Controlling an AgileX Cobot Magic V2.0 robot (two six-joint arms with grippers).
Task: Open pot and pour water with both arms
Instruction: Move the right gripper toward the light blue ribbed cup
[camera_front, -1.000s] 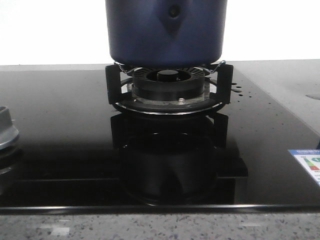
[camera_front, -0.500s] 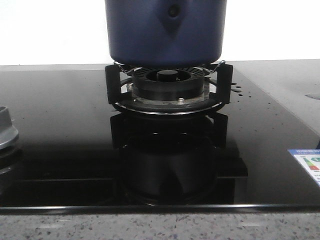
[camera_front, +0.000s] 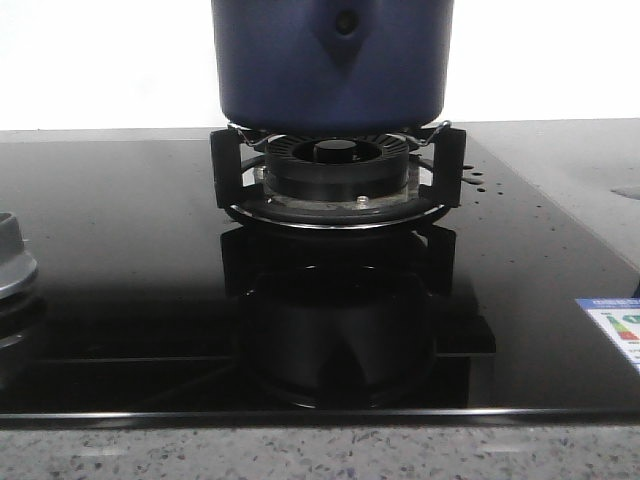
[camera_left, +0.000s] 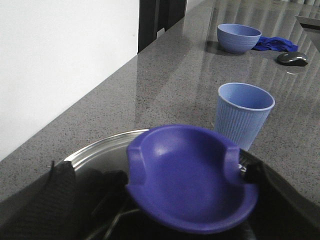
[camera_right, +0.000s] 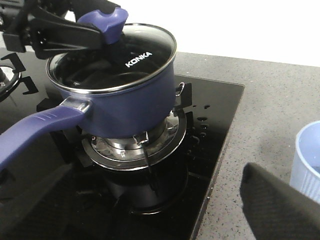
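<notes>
The navy-blue pot (camera_front: 332, 62) stands on the gas burner (camera_front: 338, 180) at the middle back. In the right wrist view the pot (camera_right: 125, 107) carries a glass lid (camera_right: 135, 60) marked KONKA, and its long blue handle (camera_right: 35, 132) reaches toward the camera. My left gripper (camera_right: 75, 31) is shut on the lid's blue knob (camera_right: 104, 19). In the left wrist view the knob (camera_left: 187, 175) fills the space between the black fingers (camera_left: 57, 192), above the lid's metal rim (camera_left: 107, 142). My right gripper (camera_right: 150, 200) is open and empty, out of sight in the front view.
A ribbed light-blue cup (camera_left: 242, 117) stands on the grey counter beside the hob; it also shows in the right wrist view (camera_right: 306, 160). A blue bowl (camera_left: 238, 37), a blue cloth (camera_left: 275, 44) and a mouse (camera_left: 292, 58) lie farther off. A grey burner cap (camera_front: 12, 262) sits front left.
</notes>
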